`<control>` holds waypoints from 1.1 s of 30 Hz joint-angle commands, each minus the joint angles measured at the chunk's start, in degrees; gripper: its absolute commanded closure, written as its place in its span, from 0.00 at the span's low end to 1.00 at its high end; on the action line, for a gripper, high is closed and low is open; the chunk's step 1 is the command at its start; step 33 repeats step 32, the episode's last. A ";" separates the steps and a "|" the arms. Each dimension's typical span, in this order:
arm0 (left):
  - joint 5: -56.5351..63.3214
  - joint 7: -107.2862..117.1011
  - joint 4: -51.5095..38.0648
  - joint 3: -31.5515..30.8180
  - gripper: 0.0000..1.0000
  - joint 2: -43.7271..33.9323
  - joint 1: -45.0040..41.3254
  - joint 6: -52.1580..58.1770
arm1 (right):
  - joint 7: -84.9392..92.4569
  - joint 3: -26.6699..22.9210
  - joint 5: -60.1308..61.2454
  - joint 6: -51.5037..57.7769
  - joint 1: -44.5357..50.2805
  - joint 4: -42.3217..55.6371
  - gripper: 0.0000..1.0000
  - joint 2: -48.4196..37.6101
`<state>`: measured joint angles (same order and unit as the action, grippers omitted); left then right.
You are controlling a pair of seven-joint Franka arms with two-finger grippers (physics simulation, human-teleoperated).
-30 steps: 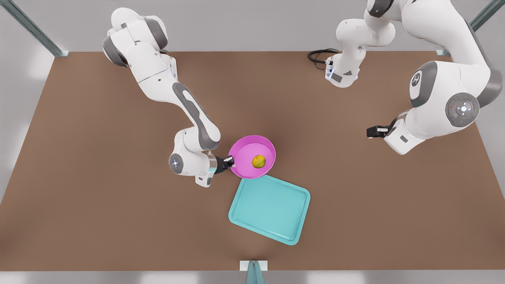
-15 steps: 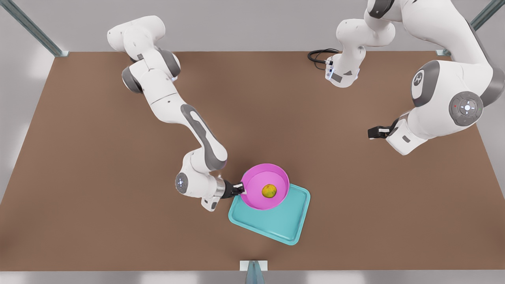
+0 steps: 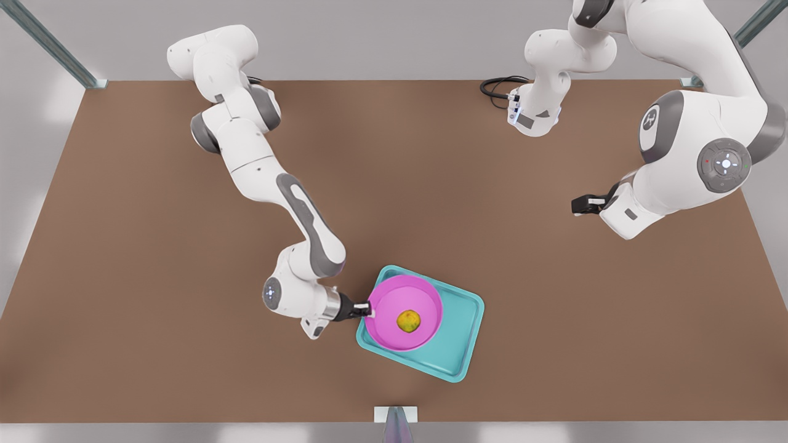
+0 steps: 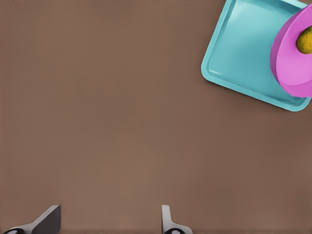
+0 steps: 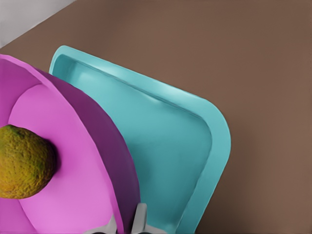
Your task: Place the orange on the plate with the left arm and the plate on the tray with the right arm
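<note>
The orange (image 3: 408, 320) sat in the middle of the plate (image 3: 388, 307), and the plate hung over the tray (image 3: 458, 335), toward the tray's end on the front view's left; whether it touched the tray floor could not be told. The right gripper (image 3: 367, 309) pinched the plate's rim from the front view's left, 1 finger (image 5: 140, 218) on the outer wall, so lowering and letting go seemed all that remained. The left gripper (image 3: 577, 205) waited well apart, its 2 fingers spread wide over bare table (image 4: 122, 122).
</note>
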<state>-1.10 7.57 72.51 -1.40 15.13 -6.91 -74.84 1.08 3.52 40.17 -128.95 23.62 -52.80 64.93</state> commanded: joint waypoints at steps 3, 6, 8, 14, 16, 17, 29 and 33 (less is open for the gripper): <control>-0.05 -0.01 0.00 -0.01 0.00 -0.36 0.05 0.31 | -8.46 0.17 -0.35 -0.86 -0.16 0.85 0.79 0.55; -0.13 -0.10 0.00 -0.01 0.00 -0.10 0.05 0.22 | -8.55 0.61 -0.27 -2.00 0.11 -0.99 0.00 -1.65; -0.05 -0.10 0.00 -0.01 0.00 -0.10 0.05 0.22 | -9.25 2.98 -0.09 -1.39 0.37 -4.15 0.00 -5.60; -0.05 -0.63 0.00 0.34 0.00 -0.19 0.05 0.31 | -14.70 -0.70 -8.51 25.49 -8.24 -10.31 0.00 -18.26; -0.05 -0.63 0.00 0.34 0.00 -0.19 0.05 0.31 | -6.99 -4.75 -37.86 41.41 -9.38 -10.39 0.00 -18.87; -0.05 -0.63 0.00 0.34 0.00 -0.19 0.05 0.31 | 1.98 -5.27 -44.38 44.67 -10.09 -11.97 0.00 -22.12; -1.89 -0.45 -0.88 1.14 0.00 0.08 0.40 0.40 | 3.05 -3.25 -46.32 50.12 -20.37 -31.05 0.00 -59.48; -1.80 -0.45 -0.88 1.05 0.00 0.08 0.32 0.40 | 2.96 -3.25 -46.41 51.08 -20.37 -31.05 0.00 -59.48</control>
